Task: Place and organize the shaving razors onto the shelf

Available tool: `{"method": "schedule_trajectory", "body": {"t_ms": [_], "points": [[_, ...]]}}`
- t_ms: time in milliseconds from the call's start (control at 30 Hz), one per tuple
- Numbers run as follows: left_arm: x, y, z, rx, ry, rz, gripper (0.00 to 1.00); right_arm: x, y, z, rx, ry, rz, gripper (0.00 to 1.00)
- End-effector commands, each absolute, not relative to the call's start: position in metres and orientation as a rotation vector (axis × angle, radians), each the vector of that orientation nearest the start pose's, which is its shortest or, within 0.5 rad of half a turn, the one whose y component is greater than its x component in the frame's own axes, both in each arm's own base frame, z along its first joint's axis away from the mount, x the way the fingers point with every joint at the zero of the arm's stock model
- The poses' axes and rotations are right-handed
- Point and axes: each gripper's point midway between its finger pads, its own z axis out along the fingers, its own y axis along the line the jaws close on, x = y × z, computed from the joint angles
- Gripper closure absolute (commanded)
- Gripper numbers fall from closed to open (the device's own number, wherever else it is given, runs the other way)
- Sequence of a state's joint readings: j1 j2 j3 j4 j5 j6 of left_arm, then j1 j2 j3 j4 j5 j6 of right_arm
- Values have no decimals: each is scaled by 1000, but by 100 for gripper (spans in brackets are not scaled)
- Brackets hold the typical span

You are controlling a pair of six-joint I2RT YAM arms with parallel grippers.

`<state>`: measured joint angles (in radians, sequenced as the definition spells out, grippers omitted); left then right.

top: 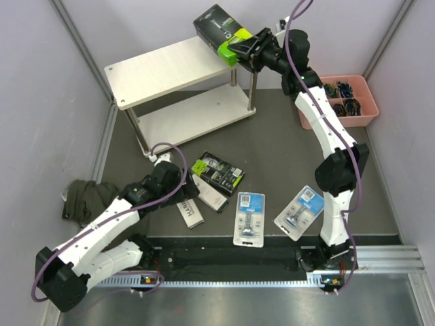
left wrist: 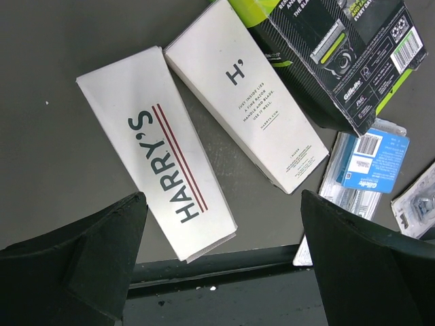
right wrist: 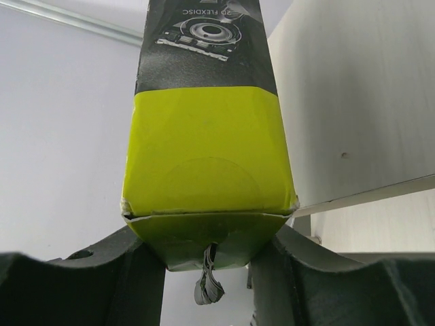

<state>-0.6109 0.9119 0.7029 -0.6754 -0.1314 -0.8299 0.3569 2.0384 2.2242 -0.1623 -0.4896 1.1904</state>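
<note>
My right gripper [top: 246, 47] is shut on the lime end of a black and lime-green razor pack [top: 217, 28] and holds it over the right end of the shelf's top board [top: 170, 71]. The right wrist view shows the pack [right wrist: 207, 156] between the fingers [right wrist: 102, 278], with the shelf board [right wrist: 353, 102] to its right. My left gripper [top: 182, 193] is open and empty, hovering over two white Harry's boxes [left wrist: 160, 153] [left wrist: 245, 102]. A second black and lime pack [top: 219, 171] and two blue-card blister packs [top: 249, 217] [top: 299, 210] lie on the table.
A pink compartment tray [top: 370, 112] with small dark items stands at the right. A dark green cloth [top: 85, 197] lies at the left. Pale walls close in both sides. A black rail [top: 231, 255] runs along the near edge.
</note>
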Motion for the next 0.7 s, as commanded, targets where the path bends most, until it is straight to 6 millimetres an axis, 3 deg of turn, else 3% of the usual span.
{"method": "schedule_trajectory", "body": {"t_ms": [0,200,500,533,633,667], "points": [[205,-152,119,-313,2457,-486,1,496,311,510,228,1532,1627,100],[202,-150,118,-324,2459,-486,1,509,313,507,295,1507,1612,100],[198,-151,116,-330,2464,-505,1,518,327,469,362,1660,1596,90],[198,-150,115,-330,2467,-503,1,517,328,467,363,1669,1601,87],[196,-150,113,-331,2471,-506,1,514,329,455,370,1734,1584,57],[195,-150,112,-331,2473,-505,1,511,325,459,370,1735,1570,52]]}}
